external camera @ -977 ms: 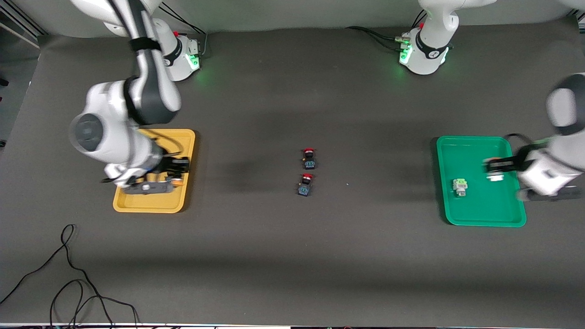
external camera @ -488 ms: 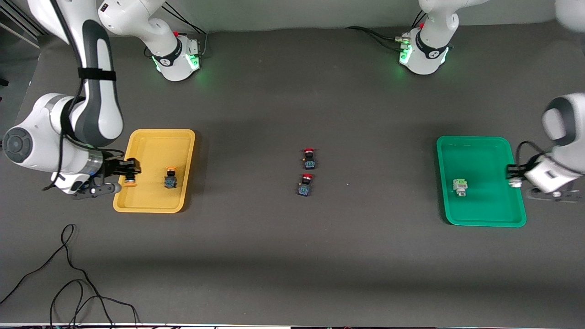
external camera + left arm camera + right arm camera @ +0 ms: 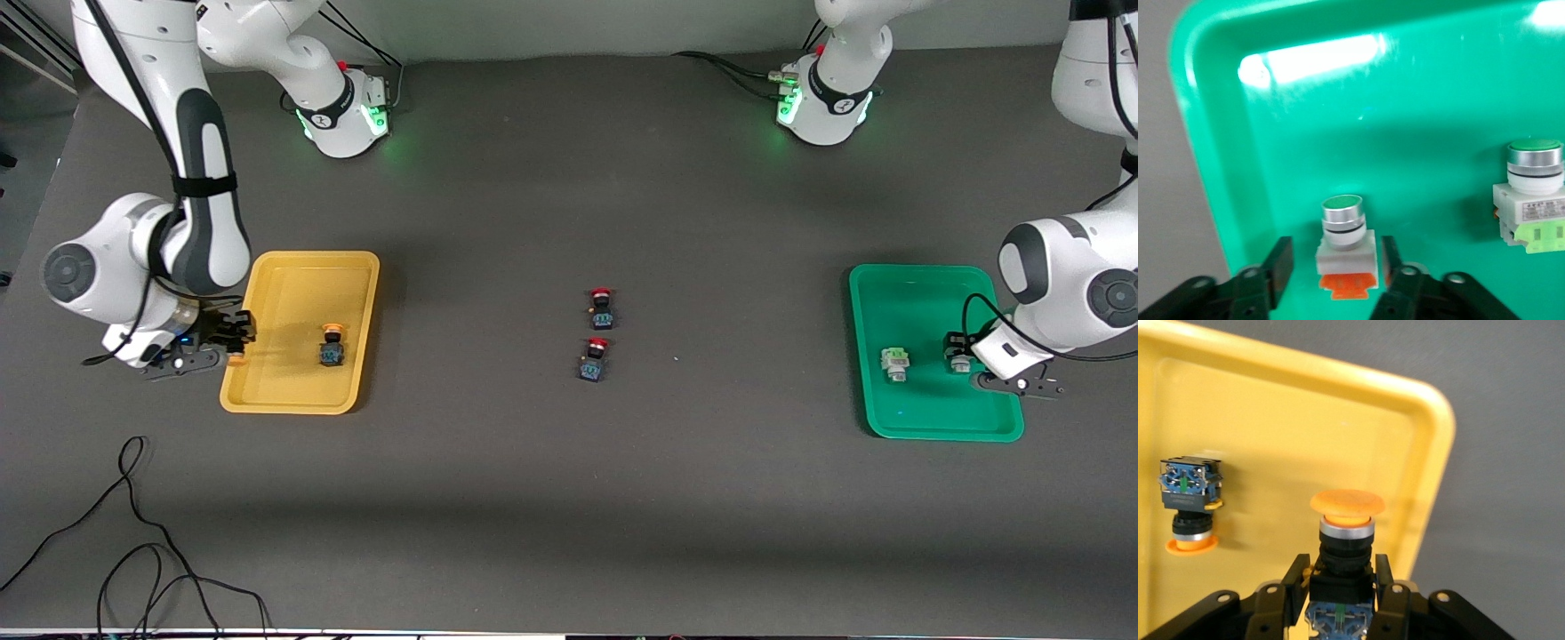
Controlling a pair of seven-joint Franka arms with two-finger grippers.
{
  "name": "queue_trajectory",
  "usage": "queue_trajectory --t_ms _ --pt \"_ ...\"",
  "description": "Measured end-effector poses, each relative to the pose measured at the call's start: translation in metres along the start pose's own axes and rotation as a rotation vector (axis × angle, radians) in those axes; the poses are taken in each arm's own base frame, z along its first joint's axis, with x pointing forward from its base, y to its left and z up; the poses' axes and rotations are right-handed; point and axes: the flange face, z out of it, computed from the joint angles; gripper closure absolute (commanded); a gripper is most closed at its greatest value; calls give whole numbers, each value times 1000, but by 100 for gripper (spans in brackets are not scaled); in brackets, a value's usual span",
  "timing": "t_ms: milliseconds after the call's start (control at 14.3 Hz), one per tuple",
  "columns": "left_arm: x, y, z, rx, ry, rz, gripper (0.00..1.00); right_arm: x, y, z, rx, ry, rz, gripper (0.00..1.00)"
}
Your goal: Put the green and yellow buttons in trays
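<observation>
though half cut off, right gripper (image 3: 1341,587) clamped on yellow button (image 3: 1347,527), left gripper (image 3: 1331,267) loosely flanking green button (image 3: 1343,237)

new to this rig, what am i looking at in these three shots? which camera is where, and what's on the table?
Two robot arms work at a dark table. The wide shot comes from a high camera facing them; the other two come from cameras on each arm's wrist. The right claw grips a yellow-capped button over the yellow tray's edge; another yellow button already lies inside. The left claw is over the green tray with a green-capped button between its fingers; a second green button lies in that tray. Two red-capped buttons sit mid-table.
</observation>
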Motion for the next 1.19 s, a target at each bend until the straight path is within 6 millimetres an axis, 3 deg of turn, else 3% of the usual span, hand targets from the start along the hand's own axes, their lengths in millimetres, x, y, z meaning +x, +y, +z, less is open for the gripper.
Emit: queue_trajectory --t_ms 209,419,488,558,698,977,1186 --pt "7 -19 -52 2 -50 -7 0 5 -19 23 20 12 8 100" --pt "10 -35 -149 -10 -88 -37 0 5 -19 39 3 8 -10 96" --pt "7 -36 -182 -18 -78 -49 0 5 -18 40 0 6 -11 34" --pt "2 -35 -211 -28 -65 -59 0 5 -18 41 -1 5 -11 0" --pt "-13 -25 -255 -61 -51 -71 0 5 -18 40 0 7 -12 0" --pt "-35 11 -315 -139 -50 -73 0 10 -23 29 44 11 -12 3" --pt "-31 56 -343 -154 -60 -99 0 16 -17 -18 133 23 11 6"
